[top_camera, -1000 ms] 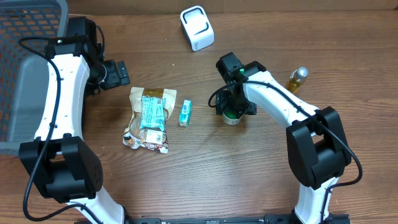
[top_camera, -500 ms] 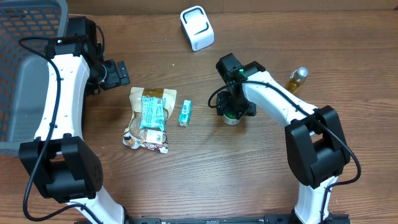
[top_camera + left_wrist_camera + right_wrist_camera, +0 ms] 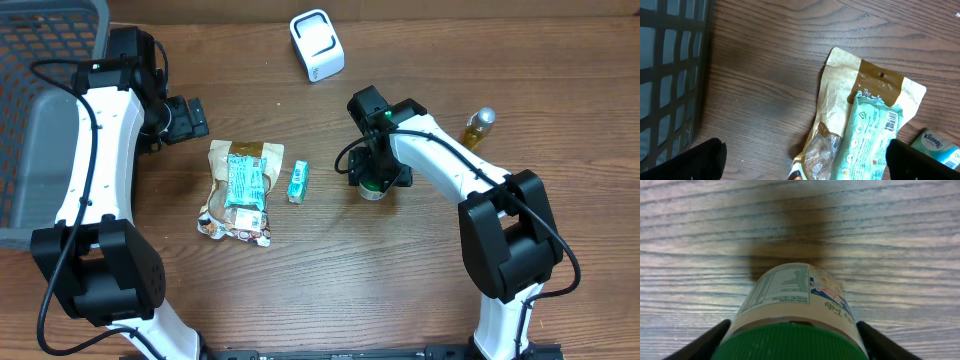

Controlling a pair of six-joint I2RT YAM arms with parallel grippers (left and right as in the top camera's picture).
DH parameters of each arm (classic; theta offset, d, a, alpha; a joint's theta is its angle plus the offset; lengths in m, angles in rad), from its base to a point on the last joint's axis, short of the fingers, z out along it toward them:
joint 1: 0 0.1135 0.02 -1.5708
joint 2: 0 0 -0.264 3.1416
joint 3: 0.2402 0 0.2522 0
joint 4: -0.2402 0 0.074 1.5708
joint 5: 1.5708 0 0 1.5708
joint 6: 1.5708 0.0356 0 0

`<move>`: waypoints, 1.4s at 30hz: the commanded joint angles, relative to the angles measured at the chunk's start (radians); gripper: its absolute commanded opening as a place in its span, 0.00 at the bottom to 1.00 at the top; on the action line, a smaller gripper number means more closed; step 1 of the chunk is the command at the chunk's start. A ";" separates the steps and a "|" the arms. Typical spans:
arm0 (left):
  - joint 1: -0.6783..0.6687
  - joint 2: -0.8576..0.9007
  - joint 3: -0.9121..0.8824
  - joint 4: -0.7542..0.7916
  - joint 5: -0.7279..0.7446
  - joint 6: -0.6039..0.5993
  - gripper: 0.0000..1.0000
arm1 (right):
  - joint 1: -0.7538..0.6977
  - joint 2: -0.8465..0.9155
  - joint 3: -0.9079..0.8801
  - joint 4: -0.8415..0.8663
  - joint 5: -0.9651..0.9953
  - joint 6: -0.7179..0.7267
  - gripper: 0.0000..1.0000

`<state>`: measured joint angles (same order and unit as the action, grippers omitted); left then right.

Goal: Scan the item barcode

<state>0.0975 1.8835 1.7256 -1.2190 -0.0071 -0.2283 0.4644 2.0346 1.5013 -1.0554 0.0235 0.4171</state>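
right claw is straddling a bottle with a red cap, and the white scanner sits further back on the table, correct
Not quite: the cap is green, not red, as the right wrist view shows. The rest holds: the right claw straddles the bottle, and the white scanner sits further back on the table, seen in the overhead view.

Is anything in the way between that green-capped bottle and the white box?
Nothing visible does. The snack bag and the small carton lie off to the side of the line from the bottle to the white box.
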 commanded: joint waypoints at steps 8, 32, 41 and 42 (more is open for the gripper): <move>-0.006 -0.006 -0.005 0.002 0.007 0.015 0.99 | -0.003 0.010 -0.008 -0.017 -0.031 0.005 0.48; -0.006 -0.006 -0.005 0.002 0.007 0.015 1.00 | -0.040 0.010 0.057 -0.329 -0.774 0.004 0.27; -0.006 -0.006 -0.005 0.002 0.007 0.015 0.99 | -0.040 0.010 0.057 -0.365 -0.885 0.004 0.29; -0.006 -0.006 -0.005 0.002 0.007 0.015 1.00 | -0.040 0.010 0.057 -0.366 -0.896 0.004 0.29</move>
<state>0.0975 1.8835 1.7256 -1.2190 -0.0071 -0.2283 0.4271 2.0377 1.5242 -1.4162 -0.7849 0.4191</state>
